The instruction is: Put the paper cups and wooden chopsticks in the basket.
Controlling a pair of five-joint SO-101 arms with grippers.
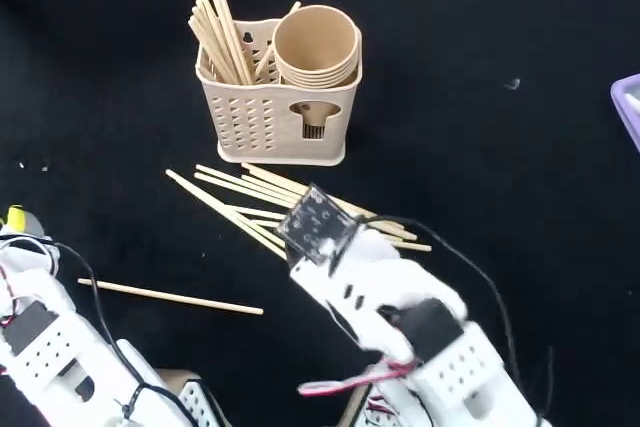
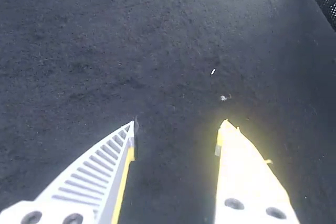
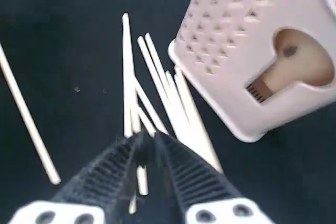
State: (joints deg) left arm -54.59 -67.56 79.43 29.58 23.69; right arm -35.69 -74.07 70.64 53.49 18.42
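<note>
A beige perforated basket point(image 1: 275, 117) point(image 3: 252, 56) stands at the back of the black table. It holds stacked paper cups point(image 1: 316, 47) on one side and a bunch of wooden chopsticks point(image 1: 225, 37) on the other. Several loose chopsticks point(image 1: 250, 197) point(image 3: 163, 93) lie fanned out in front of it. One single chopstick point(image 1: 170, 296) point(image 3: 26, 114) lies apart, nearer the front. My right gripper point(image 3: 147, 139) is above the near end of the pile, its dark fingers pinched together on nothing. My left gripper point(image 2: 178, 127) hangs open over bare cloth at the table's left.
A purple object point(image 1: 628, 102) pokes in at the table's right edge. The right arm's body and cables point(image 1: 420, 337) cover the front centre. Small white specks point(image 2: 212, 71) dot the cloth ahead of the left gripper.
</note>
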